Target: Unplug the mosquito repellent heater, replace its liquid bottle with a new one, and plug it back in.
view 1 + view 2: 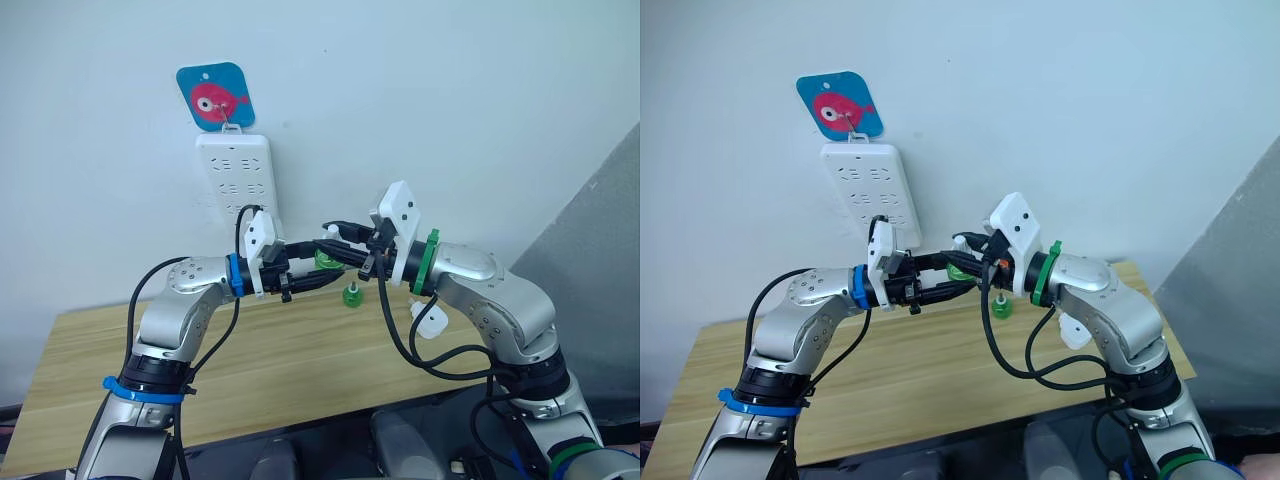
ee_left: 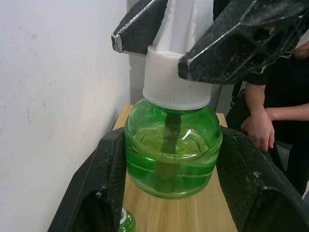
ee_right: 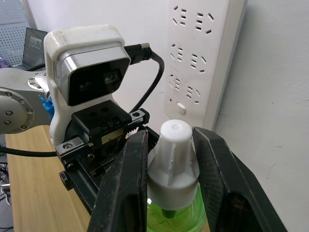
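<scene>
Left of centre, a white power strip (image 1: pixel 236 178) hangs upright on the pale wall from a hook on a blue card with a pink fish (image 1: pixel 215 96). Below it, a light wooden table (image 1: pixel 120 360) stands against the wall.

The left gripper (image 1: pixel 312 276) reaches in from the left above the table. Its two black fingers (image 2: pixel 108 179) are closed against the sides of a green liquid bottle (image 2: pixel 173 150), gripping the clear green body. The bottle is held in the air between the two arms, in front of the wall and just below the power strip. A dark wick runs down through the green liquid inside.

The right gripper (image 3: pixel 169 159) reaches in from the right and meets the same bottle. Its fingers (image 3: pixel 123 183) are closed on the bottle's white ribbed cap (image 3: pixel 173 157), one on each side of the tapered top. So both grippers hold one bottle, the left on the body, the right on the cap.

Further right, a second green bottle (image 1: pixel 352 295) stands on the table, near the wall, beneath the joined grippers.

The mosquito repellent heater (image 1: pixel 430 319), a small white rounded unit, lies on the table to the right, partly hidden behind the right arm and its black cables.

In the left wrist view, a person's hand (image 2: pixel 258 130) and dark sleeve show beyond the table's far end.
</scene>
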You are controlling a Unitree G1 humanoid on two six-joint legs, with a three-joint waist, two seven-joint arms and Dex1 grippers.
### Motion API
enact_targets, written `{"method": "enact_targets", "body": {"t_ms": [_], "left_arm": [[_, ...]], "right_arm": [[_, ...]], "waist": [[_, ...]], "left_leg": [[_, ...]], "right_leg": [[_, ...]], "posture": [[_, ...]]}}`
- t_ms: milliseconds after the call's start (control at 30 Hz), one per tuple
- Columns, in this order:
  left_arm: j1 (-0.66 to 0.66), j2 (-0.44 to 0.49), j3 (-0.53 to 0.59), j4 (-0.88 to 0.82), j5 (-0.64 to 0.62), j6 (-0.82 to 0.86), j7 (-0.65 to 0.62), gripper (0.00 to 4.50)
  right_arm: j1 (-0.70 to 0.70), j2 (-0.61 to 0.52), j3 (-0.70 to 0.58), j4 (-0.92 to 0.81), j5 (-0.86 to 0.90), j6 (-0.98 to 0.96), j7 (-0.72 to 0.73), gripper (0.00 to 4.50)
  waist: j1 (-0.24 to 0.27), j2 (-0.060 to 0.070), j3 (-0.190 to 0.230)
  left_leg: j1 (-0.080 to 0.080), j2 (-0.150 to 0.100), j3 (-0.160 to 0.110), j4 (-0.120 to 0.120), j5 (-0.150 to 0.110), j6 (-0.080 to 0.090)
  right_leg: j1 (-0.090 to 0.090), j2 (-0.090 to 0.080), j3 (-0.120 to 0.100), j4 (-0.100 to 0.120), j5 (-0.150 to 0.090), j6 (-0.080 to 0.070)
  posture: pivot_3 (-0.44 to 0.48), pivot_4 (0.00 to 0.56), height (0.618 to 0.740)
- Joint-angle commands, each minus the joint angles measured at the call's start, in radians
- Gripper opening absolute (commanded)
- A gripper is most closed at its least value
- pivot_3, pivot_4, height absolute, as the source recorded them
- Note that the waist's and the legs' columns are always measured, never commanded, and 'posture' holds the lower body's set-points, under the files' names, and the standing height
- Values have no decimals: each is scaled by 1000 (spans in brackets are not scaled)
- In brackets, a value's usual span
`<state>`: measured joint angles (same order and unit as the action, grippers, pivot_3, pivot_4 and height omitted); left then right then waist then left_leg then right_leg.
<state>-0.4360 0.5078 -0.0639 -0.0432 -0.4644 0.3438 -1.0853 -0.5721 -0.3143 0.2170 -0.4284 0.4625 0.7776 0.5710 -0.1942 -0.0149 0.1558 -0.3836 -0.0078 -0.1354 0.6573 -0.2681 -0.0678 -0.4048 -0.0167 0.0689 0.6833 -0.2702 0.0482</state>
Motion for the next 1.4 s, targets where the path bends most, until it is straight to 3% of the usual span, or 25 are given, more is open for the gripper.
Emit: {"method": "enact_targets", "body": {"t_ms": [33, 533, 733, 867, 1067, 1200, 1400], "left_arm": [[-1, 8, 7, -39, -8, -9, -10, 2309], [18, 19, 2, -53, -12, -2, -17, 2308], [44, 29, 14, -55, -2, -14, -5, 2308], [60, 34, 40, -47, -2, -22, 21, 2308], [99, 41, 71, -74, -1, -26, 67, 2306], [145, 56, 93, -111, 0, -25, 93, 2305], [186, 75, 117, -157, -7, -12, 125, 2305]], "right_arm": [[-20, 6, -15, -35, 36, -30, 40, 1019], [-121, -12, -87, 0, 102, -71, 146, 1019], [-149, -72, -249, -25, 161, -10, 67, 1019], [-12, -185, -264, -96, 131, 26, 52, 1019], [227, -180, -145, -77, -82, -136, -58, 1019], [304, -86, -60, 79, -224, -305, -142, 1019], [276, 30, -44, 450, -363, -532, -236, 1019]], "waist": [[0, 0, 0], [0, 0, 0], [4, 0, 0], [7, 0, 0], [10, 1, 2], [12, 1, 3], [40, 3, 6]], "left_leg": [[0, 0, 0, 0, 0, 0], [0, 0, 0, 0, 0, 0], [0, 0, 0, 0, 0, 0], [0, 0, 0, 0, 0, 0], [1, 0, 3, -2, 0, 0], [2, 1, 3, -2, 0, 0], [2, 1, 3, -2, 0, 0]], "right_leg": [[0, 0, 0, 0, 0, 0], [0, 0, 0, 0, 0, 0], [0, -1, 0, 0, 0, 0], [0, -1, 0, 0, 0, 0], [0, 0, 2, 0, 0, 0], [0, 2, 2, -1, 0, 0], [0, 1, 3, -1, 0, 0]], "posture": [[-193, 105, 740], [-193, 103, 740], [-182, 101, 740], [-177, 117, 740], [-159, 150, 740], [-137, 165, 740], [-103, 175, 740]]}}
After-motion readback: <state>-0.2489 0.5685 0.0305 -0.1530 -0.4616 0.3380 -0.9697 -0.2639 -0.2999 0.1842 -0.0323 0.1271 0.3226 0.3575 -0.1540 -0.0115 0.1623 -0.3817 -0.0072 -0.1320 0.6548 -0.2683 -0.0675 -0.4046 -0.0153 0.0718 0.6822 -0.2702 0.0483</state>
